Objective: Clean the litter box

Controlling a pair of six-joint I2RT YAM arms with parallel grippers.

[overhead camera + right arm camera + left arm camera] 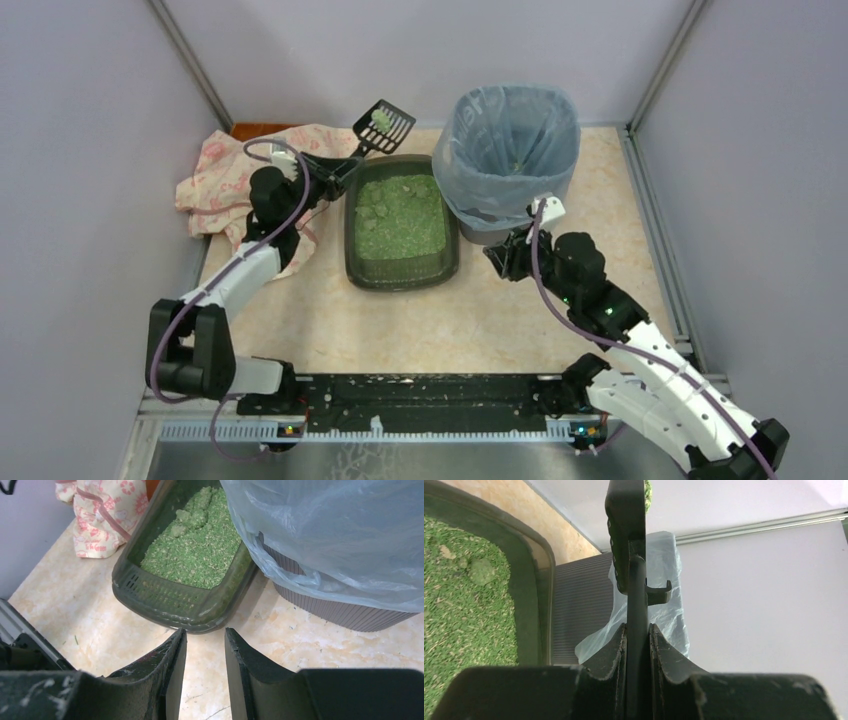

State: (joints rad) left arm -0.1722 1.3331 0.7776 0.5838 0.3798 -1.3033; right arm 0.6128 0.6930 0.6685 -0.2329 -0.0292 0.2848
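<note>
Right hand (205, 630) empty, litter box (165, 602) just ahead

Left arm reaches forward, left claw (638, 628) clamped on the scoop (626, 530); right claw (205, 633) slightly parted.

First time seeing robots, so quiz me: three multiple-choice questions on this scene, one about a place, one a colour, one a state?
1. The bin stands on which side of the litter box? A) right B) left C) inside it
2. The litter is: A) white B) green C) brown
3. The left gripper is: A) open B) unseen C) shut on the scoop
A: seen from above, it is right of the litter box. B: green granules fill it. C: it clamps the scoop's handle.
</note>
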